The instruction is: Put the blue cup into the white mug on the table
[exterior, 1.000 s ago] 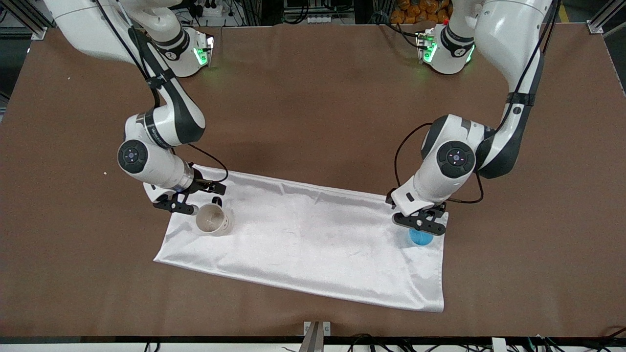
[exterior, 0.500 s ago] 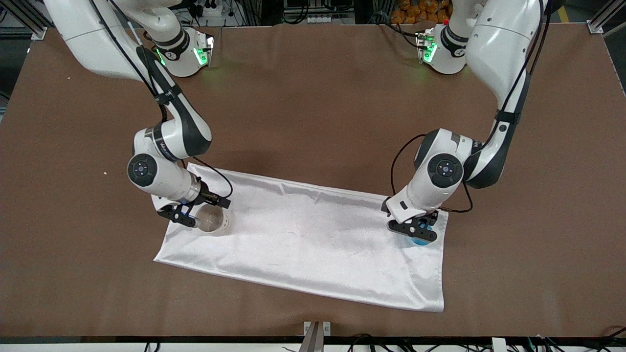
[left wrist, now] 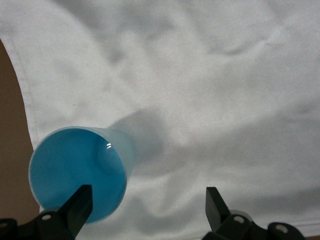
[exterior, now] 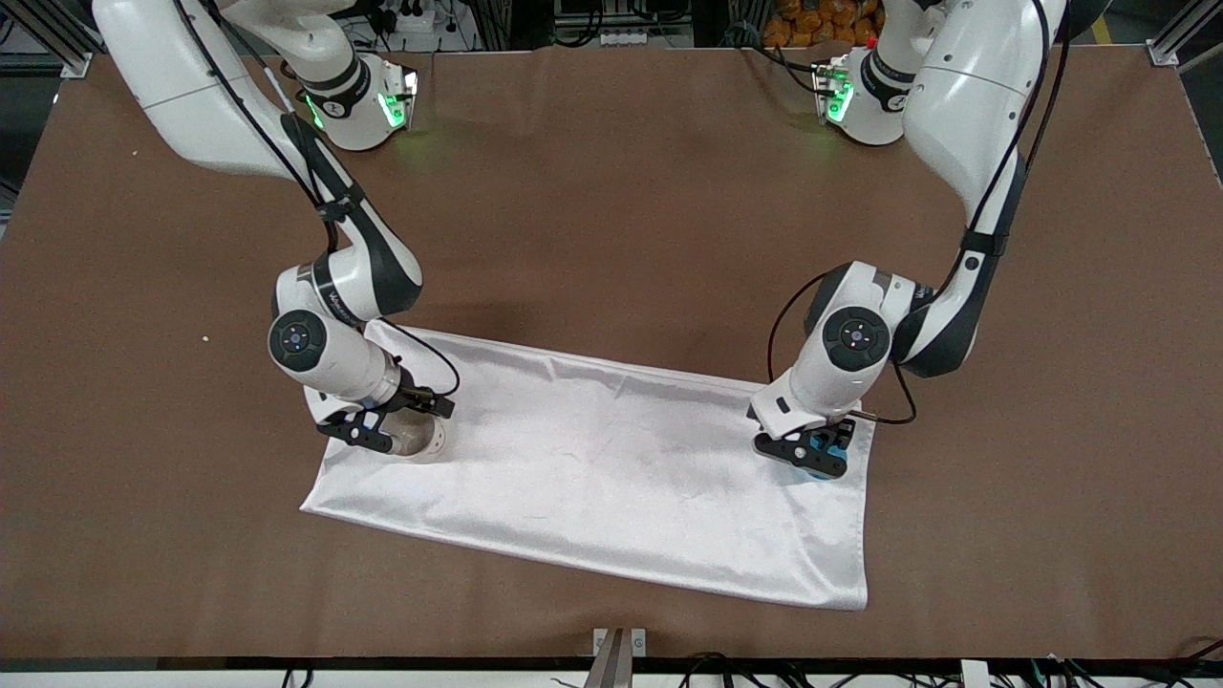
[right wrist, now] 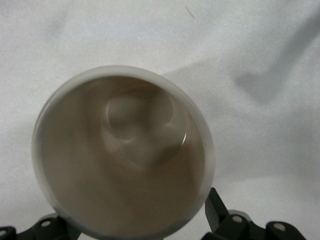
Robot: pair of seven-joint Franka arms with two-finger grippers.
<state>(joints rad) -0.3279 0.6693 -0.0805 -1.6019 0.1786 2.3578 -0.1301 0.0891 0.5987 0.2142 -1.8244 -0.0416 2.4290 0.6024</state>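
Observation:
The blue cup (exterior: pixel 820 472) stands upright on the white cloth at the left arm's end, mostly hidden under my left gripper (exterior: pixel 807 455). In the left wrist view the cup (left wrist: pixel 75 172) lies to one side of the open gripper (left wrist: pixel 145 205), and one finger (left wrist: pixel 76 206) overlaps its rim. The white mug (exterior: pixel 423 441) stands upright on the cloth at the right arm's end. My right gripper (exterior: pixel 384 432) is low over it. In the right wrist view the mug (right wrist: pixel 122 155) fills the space between the open jaws of the right gripper (right wrist: pixel 132 220). One finger (right wrist: pixel 216 206) shows beside its rim.
The white satin cloth (exterior: pixel 611 468) lies across the brown table (exterior: pixel 611 220), nearer the front camera than the arm bases. Its middle stretch between the two cups is bare and lightly wrinkled.
Both arms have come down and in. The right gripper has moved onto the mug and the left gripper onto the blue cup. Neither cup has moved.

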